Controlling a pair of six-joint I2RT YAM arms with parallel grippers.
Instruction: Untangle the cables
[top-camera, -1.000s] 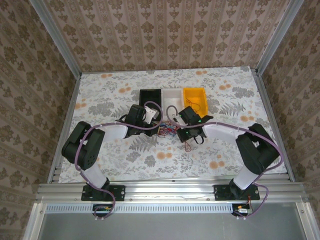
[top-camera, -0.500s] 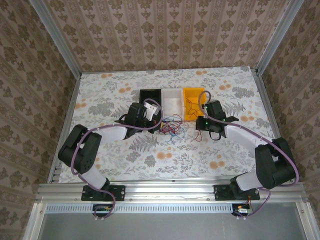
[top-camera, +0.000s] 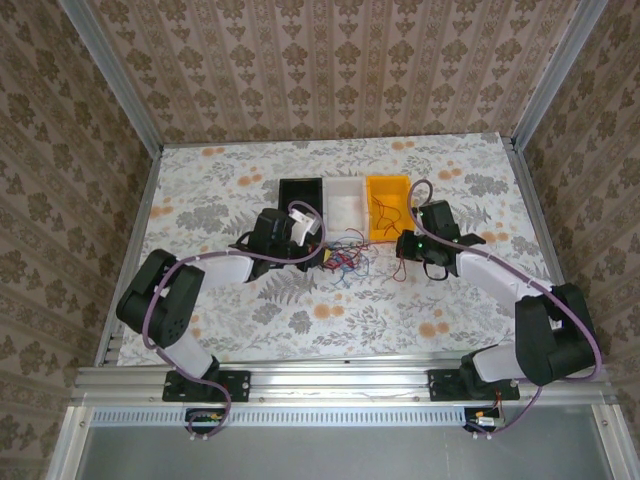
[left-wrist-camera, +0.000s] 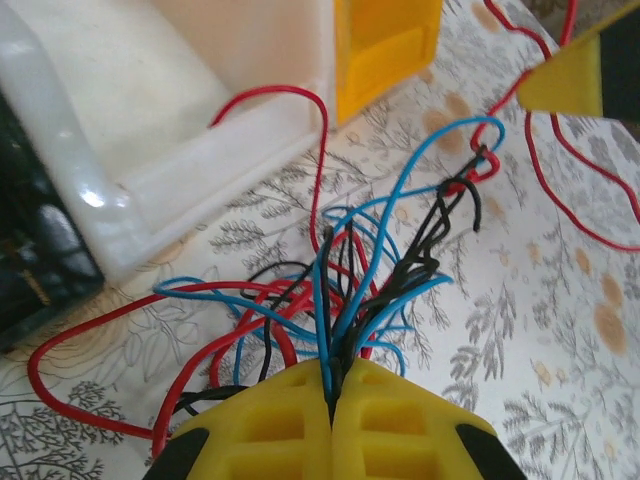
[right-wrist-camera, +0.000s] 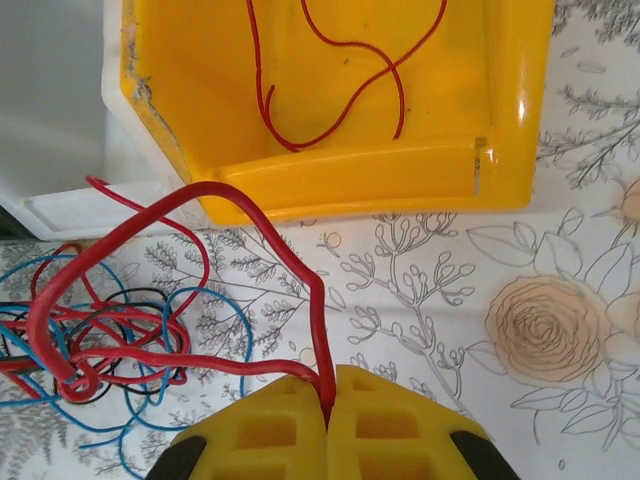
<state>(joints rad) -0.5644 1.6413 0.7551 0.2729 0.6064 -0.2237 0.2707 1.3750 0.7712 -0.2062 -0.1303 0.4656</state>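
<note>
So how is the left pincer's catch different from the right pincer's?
The left pincer grips a bunch of thin blue, red and black wires; the right pincer grips one thin red wire. The left faces the white plastic bin, the right the yellow plastic bin. Both pincers are yellow and shut.

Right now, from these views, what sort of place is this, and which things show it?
Probably a staged robot test cell, not a home: patterned panels in a metal frame wall in a floral table, two arms are bolted to its near edge, and small bins sit by tangled cables.
</note>
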